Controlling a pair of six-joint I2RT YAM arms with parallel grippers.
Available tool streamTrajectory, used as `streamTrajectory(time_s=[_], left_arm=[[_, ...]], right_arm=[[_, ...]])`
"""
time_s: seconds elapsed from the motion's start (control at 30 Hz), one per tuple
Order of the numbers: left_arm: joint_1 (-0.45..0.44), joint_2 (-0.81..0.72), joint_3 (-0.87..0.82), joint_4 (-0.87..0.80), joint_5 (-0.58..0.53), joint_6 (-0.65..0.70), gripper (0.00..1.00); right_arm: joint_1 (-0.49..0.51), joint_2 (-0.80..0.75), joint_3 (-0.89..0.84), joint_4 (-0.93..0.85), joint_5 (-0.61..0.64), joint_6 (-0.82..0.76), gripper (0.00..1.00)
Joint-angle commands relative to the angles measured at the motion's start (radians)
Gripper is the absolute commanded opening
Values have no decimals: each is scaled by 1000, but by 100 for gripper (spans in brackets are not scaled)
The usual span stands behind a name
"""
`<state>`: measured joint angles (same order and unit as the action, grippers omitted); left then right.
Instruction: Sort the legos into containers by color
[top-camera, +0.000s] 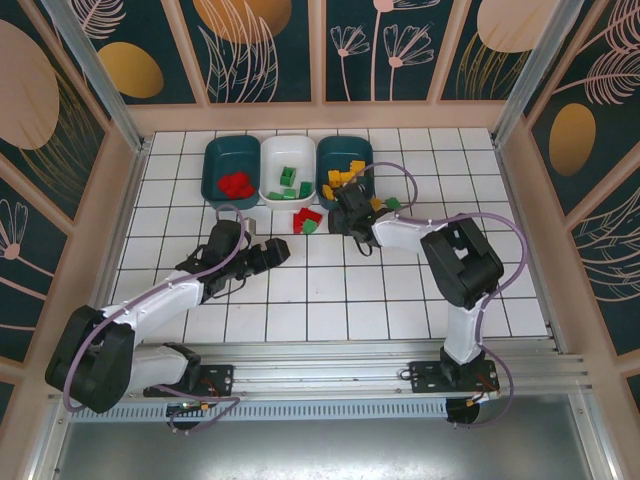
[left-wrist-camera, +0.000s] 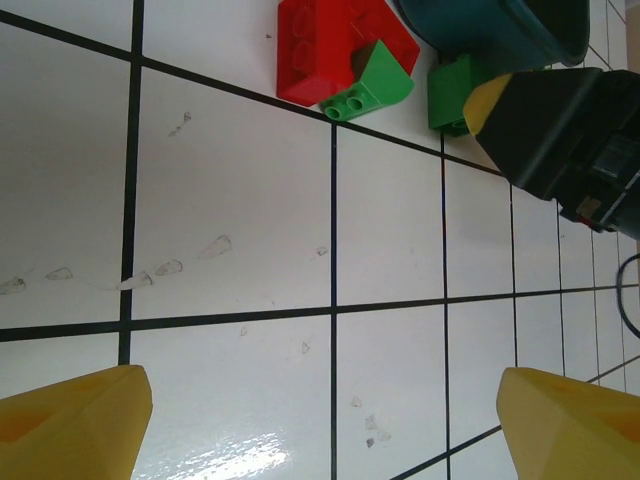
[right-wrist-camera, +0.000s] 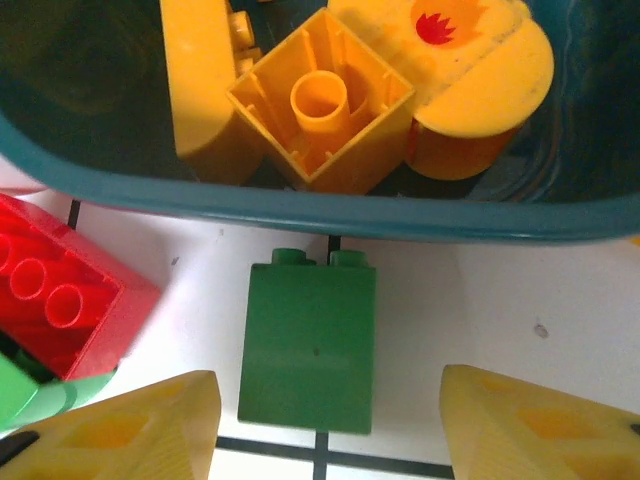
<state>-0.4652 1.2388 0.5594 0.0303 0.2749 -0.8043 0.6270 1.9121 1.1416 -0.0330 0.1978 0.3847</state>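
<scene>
White tiles with dark grout cover the surface (top-camera: 450, 170), fenced by panels painted with pale leaves and gold discs. From above we see three containers in a row at the far side. The left teal tub (top-camera: 231, 141) holds red legos (top-camera: 237, 185), the white tub (top-camera: 288, 139) holds green legos (top-camera: 288, 182), and the right teal tub (top-camera: 345, 139) holds yellow legos (top-camera: 345, 172). The right pincer (top-camera: 343, 203) sits at the near wall of the right teal tub with its jaws parted. The left pincer (top-camera: 278, 250) lies open and empty, well to the left of it and nearer the bases.

Through the left wrist, we find the left pincer (left-wrist-camera: 320, 430) spread wide over bare tile, gripping nothing. Ahead of it lie a red brick (left-wrist-camera: 335, 45), a green slope (left-wrist-camera: 372, 85) touching that brick, and a green brick (left-wrist-camera: 450, 95). The green brick sits just beside the right pincer's black body.

Through the right wrist, the right pincer (right-wrist-camera: 330, 440) stands open. The green brick (right-wrist-camera: 308, 345) lies flat on the surface between its yellow fingers (right-wrist-camera: 120, 430), touching neither as far as we can tell, with its studs toward the tub. Past the brick rises the teal wall (right-wrist-camera: 300, 210). Inside the tub we see an upturned yellow brick (right-wrist-camera: 320, 100) showing its hollow, and a rounded yellow piece (right-wrist-camera: 470, 60) printed with a small red flame mark. The red brick (right-wrist-camera: 60, 300) lies ahead and to the left of the pincer.
</scene>
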Motion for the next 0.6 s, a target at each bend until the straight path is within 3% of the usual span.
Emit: streamTrajectory(time_s=[0.0, 0.23, 0.57], left_arm=[[-4, -27, -4, 17, -20, -8, 90], [-3, -35, -9, 8, -26, -5, 90], [-4, -35, -18, 1, -35, 8, 92]], right_arm=[[-8, 42, 28, 22, 21, 21, 55], [-11, 50, 40, 25, 11, 13, 53], [21, -55, -28, 57, 49, -10, 25]])
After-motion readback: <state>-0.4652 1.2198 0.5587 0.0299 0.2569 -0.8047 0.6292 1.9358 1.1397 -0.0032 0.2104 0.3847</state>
